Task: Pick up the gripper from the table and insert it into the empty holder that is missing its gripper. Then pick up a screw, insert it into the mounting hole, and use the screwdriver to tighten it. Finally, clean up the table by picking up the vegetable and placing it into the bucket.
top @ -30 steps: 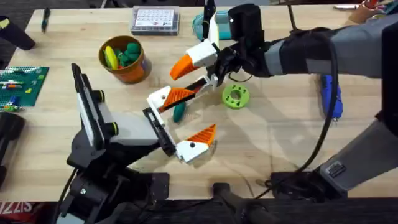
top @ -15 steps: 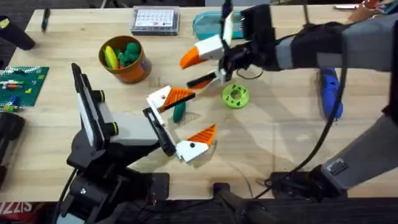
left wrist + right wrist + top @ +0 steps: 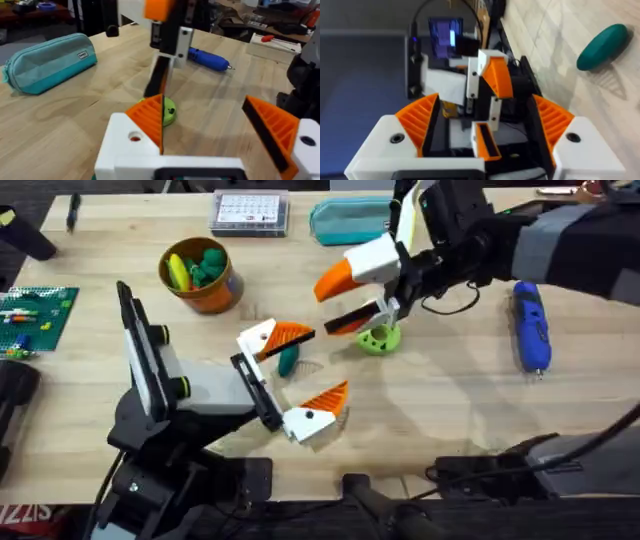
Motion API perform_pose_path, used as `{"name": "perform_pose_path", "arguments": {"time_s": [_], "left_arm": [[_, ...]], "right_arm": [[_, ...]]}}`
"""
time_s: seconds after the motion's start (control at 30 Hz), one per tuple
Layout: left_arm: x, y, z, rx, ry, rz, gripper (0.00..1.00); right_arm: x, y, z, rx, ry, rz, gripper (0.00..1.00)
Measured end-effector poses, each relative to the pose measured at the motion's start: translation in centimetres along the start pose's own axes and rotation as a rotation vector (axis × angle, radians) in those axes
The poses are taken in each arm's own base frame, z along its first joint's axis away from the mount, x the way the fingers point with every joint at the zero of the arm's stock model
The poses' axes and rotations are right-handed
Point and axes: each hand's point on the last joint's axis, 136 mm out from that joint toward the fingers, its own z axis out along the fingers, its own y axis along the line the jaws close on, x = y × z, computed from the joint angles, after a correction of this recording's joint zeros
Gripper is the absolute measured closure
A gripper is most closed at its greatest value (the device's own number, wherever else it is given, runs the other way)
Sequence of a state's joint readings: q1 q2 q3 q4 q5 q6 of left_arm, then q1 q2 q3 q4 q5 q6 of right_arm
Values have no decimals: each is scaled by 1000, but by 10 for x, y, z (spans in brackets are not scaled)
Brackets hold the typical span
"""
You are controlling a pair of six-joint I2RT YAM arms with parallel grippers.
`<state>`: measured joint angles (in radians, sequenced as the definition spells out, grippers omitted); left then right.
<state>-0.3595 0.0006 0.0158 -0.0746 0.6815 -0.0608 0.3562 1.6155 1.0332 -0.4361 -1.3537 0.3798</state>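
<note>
The gripper [image 3: 268, 336], a white block with an orange wedge, sits at the far end of the holder [image 3: 255, 390], the black bar on my left arm's tip; I cannot tell if it is seated. Its mounting hole [image 3: 134, 136] faces the left wrist camera. My left gripper [image 3: 325, 362] is open above the dark green vegetable [image 3: 288, 360] lying on the table. My right gripper [image 3: 327, 305] hovers open and empty above a green ring, right of the holder. The blue screwdriver [image 3: 530, 330] lies at the right. The orange bucket [image 3: 222, 295] stands back left. The screw is out of view.
A light green ring [image 3: 380, 337] lies under my right gripper. A teal pouch [image 3: 350, 220] and a calendar box [image 3: 250, 212] sit along the back edge. A green brick plate [image 3: 35, 315] is at the far left. Bare wood lies between ring and screwdriver.
My right gripper has drawn back up and to the right, away from the left arm's tip, uncovering the screwdriver. The left arm, the gripper piece and the vegetable have stayed put.
</note>
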Motion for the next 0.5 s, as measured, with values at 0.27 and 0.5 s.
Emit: {"name": "perform_pose_path", "arguments": {"time_s": [0.27, 0.5], "left_arm": [[0, 0, 0, 1, 0, 0, 10], [0, 0, 0, 1, 0, 0, 10]], "right_arm": [[-3, -18, 24, -27, 61, -131, 8], [1, -22, 44, -50, 112, -140, 100]]}}
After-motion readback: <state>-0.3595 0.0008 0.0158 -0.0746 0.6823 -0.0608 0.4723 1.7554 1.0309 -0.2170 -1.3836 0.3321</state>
